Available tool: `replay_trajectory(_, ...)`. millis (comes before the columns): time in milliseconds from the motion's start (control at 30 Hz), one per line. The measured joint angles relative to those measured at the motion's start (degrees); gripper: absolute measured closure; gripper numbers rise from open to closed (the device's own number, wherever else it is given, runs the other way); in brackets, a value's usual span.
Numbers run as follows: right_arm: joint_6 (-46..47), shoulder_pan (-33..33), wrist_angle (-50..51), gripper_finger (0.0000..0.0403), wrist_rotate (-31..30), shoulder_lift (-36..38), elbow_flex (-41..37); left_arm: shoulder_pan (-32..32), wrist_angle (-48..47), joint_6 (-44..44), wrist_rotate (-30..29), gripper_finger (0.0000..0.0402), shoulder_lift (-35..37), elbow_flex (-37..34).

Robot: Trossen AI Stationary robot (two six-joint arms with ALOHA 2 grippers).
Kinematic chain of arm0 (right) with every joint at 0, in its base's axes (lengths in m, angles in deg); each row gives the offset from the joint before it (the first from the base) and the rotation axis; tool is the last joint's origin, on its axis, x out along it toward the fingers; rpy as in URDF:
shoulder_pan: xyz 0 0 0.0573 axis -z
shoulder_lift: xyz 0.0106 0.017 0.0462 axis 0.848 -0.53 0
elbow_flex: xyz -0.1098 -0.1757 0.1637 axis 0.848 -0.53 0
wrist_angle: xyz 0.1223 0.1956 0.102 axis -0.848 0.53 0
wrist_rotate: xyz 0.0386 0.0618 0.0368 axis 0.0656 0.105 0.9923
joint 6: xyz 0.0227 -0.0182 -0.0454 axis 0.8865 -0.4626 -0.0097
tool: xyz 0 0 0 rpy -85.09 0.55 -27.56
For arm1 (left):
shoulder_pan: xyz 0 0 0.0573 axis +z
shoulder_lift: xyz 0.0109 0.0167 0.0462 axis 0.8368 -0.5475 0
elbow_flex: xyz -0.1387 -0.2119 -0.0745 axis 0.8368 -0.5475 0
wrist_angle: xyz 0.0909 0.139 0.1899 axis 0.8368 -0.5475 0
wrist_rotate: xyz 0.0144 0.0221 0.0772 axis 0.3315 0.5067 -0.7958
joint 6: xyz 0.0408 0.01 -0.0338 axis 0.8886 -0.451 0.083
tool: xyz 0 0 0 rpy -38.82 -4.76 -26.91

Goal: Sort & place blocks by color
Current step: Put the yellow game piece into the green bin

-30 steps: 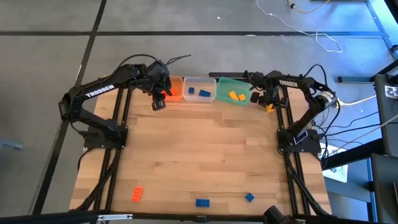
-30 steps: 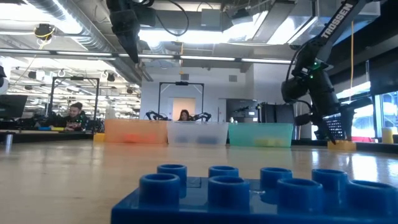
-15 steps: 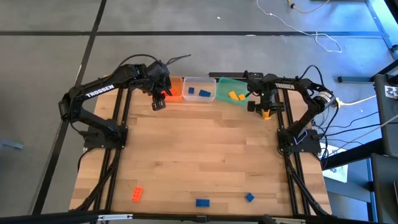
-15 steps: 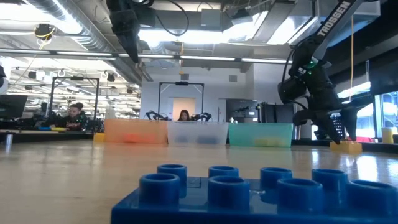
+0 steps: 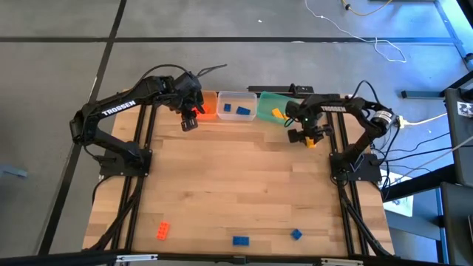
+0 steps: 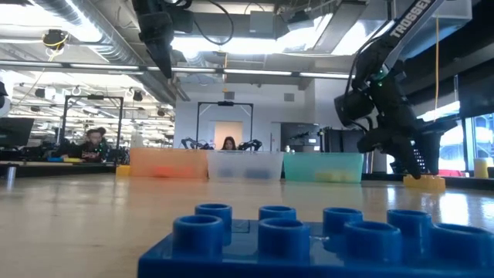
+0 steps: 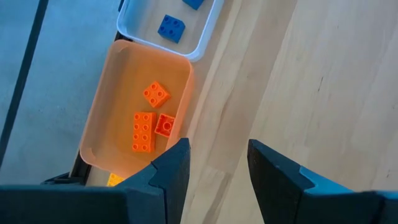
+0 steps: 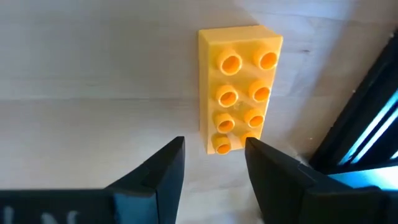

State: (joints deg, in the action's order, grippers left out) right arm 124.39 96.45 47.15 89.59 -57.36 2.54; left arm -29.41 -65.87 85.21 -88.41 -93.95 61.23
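Note:
A yellow block [image 8: 239,81] lies flat, studs up, near the table's far right [image 5: 312,142], with my right gripper [image 8: 214,146] low over its end [image 5: 308,137]. My left gripper [image 7: 217,155] hangs open and empty above the table, just on the near side of the orange tub [image 5: 189,123]. The orange tub [image 7: 124,81] holds orange blocks [image 7: 144,130]. Blue blocks [image 7: 170,28] lie in the clear tub [image 5: 236,94], and a yellow block [image 5: 278,113] lies in the green tub [image 5: 266,102]. My right gripper has its two open fingertips at the yellow block's near end [image 8: 231,144], one over a corner and the other clear of the block. The fingers come steeply from above. The rest of the block reaches out past the fingertips, level, at table height [image 6: 429,182]; whether it is lifted clear I cannot tell.
An orange block [image 5: 162,230] and two blue blocks [image 5: 241,240] [image 5: 295,234] lie along the table's near edge; one blue block fills the foreground of the low view [image 6: 309,239]. The three tubs stand in a row at the far edge. Bare wood lies between.
My right gripper has gone toward the table's near edge and a little toward its left, away from the right rail, and has rolled at the wrist. The yellow block has gone along with it, staying low at the table.

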Motion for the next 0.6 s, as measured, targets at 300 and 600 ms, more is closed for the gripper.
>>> replay_trajectory(300,2.38,-3.00,2.01,0.0231,-3.20,0.00,3.55,0.00,-0.12,-0.63,0.02,0.0250,0.00,0.00)
replay_trajectory(600,-0.35,-2.30,2.44,0.0231,-10.26,0.00,4.50,-0.04,-0.17,-1.84,0.02,0.0250,0.00,0.00)
